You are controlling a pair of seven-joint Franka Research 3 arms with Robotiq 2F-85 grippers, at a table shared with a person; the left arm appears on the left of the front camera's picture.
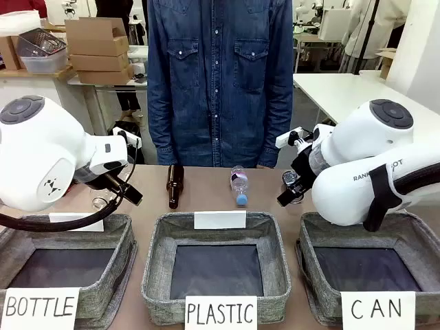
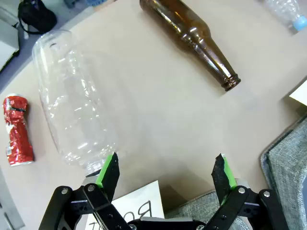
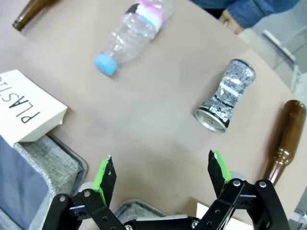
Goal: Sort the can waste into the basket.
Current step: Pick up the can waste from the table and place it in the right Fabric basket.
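The silver can (image 3: 224, 102) with dark print lies dented on the tan table, ahead and to the right of my open right gripper (image 3: 160, 175). Apart from it, the red can (image 2: 17, 136) lies crushed at the left, beyond a big clear plastic bottle (image 2: 72, 108) that lies below one finger of my open left gripper (image 2: 165, 172). The grey basket (image 1: 419, 221) with the "CAN" card stands at the near right, under the right arm. In the front view the left gripper (image 1: 129, 192) and the right gripper (image 1: 289, 192) both hover low over the table behind the baskets.
Baskets marked "BOTTLE" (image 1: 122, 227) and "PLASTIC" (image 1: 271, 223) stand at the near left and middle. A brown bottle (image 1: 175, 185) and a small blue-capped plastic bottle (image 1: 238, 184) lie behind them. Another brown bottle (image 3: 285, 139) lies right of the silver can. A person in a denim shirt (image 1: 220, 82) stands at the far side.
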